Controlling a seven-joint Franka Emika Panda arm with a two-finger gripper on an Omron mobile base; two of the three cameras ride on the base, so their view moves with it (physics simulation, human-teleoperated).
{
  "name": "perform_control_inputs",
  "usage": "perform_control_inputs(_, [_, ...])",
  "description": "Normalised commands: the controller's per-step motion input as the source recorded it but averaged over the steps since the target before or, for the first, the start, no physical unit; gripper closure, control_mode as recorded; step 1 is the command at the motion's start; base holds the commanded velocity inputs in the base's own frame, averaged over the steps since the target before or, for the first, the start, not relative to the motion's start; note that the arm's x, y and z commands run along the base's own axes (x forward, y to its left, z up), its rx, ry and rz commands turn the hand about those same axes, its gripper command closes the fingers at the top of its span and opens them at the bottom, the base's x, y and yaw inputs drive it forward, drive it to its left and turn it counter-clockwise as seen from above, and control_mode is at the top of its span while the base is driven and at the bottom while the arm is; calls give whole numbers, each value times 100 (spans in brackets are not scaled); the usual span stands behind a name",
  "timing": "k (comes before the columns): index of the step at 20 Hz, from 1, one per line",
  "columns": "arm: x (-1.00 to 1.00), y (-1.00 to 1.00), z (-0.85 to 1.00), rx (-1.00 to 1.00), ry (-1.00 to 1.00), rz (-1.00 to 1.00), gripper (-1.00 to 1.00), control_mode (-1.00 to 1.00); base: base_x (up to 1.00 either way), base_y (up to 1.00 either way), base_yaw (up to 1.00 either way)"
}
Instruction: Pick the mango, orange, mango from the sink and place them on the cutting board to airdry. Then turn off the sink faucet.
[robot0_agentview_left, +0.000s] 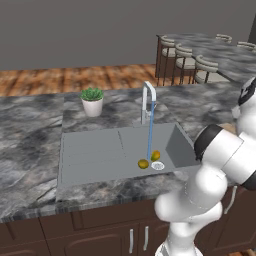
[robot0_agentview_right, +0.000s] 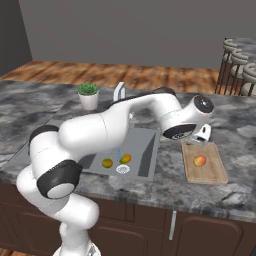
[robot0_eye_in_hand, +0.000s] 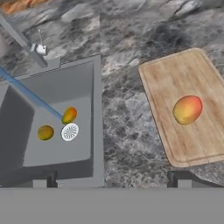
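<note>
In the left base view, the sink faucet (robot0_agentview_left: 148, 102) runs a blue stream into the sink (robot0_agentview_left: 95, 150), where two fruits (robot0_agentview_left: 149, 159) lie beside the white drain (robot0_agentview_left: 158, 165); a potted plant (robot0_agentview_left: 92, 101) stands behind the basin. In the right base view, the gripper (robot0_agentview_right: 201, 138) hangs above the counter between the sink and the cutting board (robot0_agentview_right: 212, 172), on which one mango (robot0_agentview_right: 199, 160) rests. In the hand view, the fingertips (robot0_eye_in_hand: 40, 183) stand wide apart, holding nothing; which sink fruit is the orange cannot be told.
</note>
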Motion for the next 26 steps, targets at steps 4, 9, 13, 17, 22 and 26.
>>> perform_control_inputs(4, [-25,36,3,1,5,1,-100,-100,0,0,0])
perform_control_inputs(9, [-49,55,0,-3,-1,1,-100,-100,0,0,0])
perform_control_inputs(13, [-63,71,0,-4,-4,6,-100,-100,0,0,0])
perform_control_inputs(17, [-45,90,0,-10,-1,9,-100,-100,0,0,0])
perform_control_inputs(22, [-33,87,0,-10,0,11,-100,-100,0,0,0])
perform_control_inputs(26, [-46,92,0,-12,-5,9,-100,-100,0,0,0])
